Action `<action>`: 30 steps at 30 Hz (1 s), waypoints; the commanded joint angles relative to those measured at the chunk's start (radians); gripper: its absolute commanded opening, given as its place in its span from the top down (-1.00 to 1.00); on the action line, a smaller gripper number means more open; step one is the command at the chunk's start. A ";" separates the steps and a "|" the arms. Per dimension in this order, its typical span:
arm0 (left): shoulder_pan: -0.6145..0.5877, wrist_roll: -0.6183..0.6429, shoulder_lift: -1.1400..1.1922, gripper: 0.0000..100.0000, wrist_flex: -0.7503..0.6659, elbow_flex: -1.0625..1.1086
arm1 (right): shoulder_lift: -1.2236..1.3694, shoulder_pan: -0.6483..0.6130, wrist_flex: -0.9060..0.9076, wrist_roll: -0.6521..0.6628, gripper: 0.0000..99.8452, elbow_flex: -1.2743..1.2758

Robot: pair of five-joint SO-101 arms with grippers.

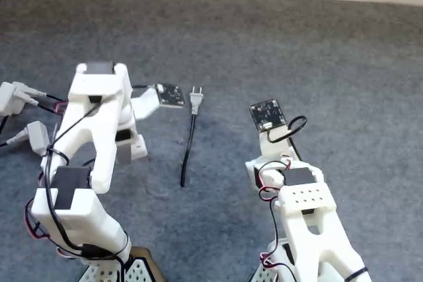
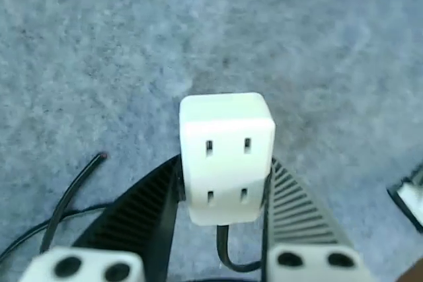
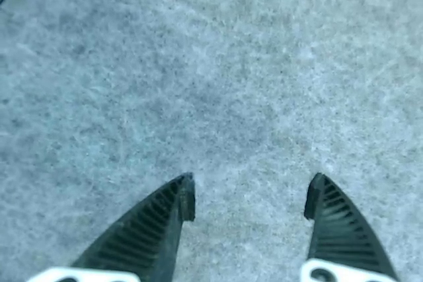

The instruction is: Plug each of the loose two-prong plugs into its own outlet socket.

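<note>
The left claw (image 2: 225,166) is gripping a white plastic outlet block (image 2: 227,130), sockets empty. The right claw (image 3: 252,189) is hanging open; a white two-prong plug (image 1: 195,97) is lying loose.

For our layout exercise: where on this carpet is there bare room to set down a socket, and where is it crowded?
Bare: the wide far carpet beyond the plug and both arms, and the strip between the black cord and the right arm. Crowded: the left edge, where white plugs and wires lie beside the left arm.
</note>
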 commanded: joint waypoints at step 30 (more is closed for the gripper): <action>0.222 0.410 -0.621 0.99 -0.204 0.093 | 0.001 -0.007 -0.018 0.011 0.47 -0.008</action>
